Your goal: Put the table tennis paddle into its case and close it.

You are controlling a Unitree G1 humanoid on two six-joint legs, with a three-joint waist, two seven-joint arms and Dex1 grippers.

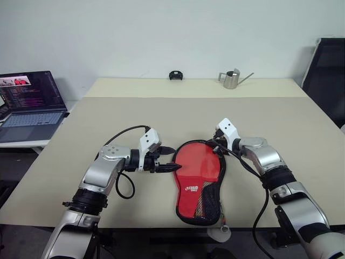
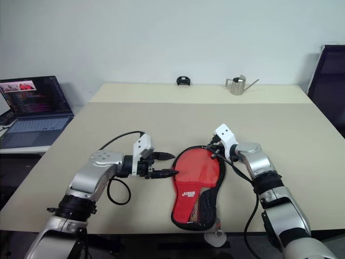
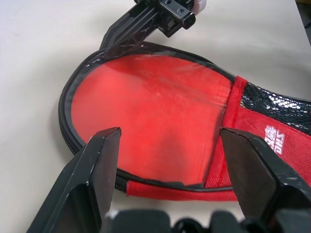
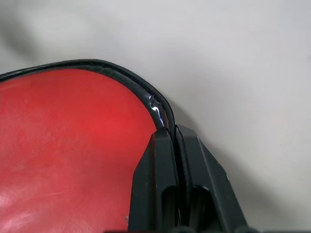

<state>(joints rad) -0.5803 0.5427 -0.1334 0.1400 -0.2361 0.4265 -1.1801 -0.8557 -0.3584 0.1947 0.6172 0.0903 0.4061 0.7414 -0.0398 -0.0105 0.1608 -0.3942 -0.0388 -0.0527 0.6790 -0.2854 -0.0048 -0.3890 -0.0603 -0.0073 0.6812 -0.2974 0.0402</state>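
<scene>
Right wrist view: right gripper (image 4: 174, 133) on case (image 4: 73, 145) rim

The left gripper (image 3: 167, 187) has its 2 black fingers (image 3: 85, 187) spread wide, both at the near long edge of the case (image 3: 160, 131), with nothing between them but the view of it. The case lies flat on a beige table (image 3: 43, 58). Its round end is a glossy red panel ringed by a black zipper rim; toward the narrower end the red fabric with part of a white logo lies beside black mesh. Across the case, the right gripper (image 3: 109, 46) reaches down to the far rim, its fingers pressed together at the black edge.
</scene>
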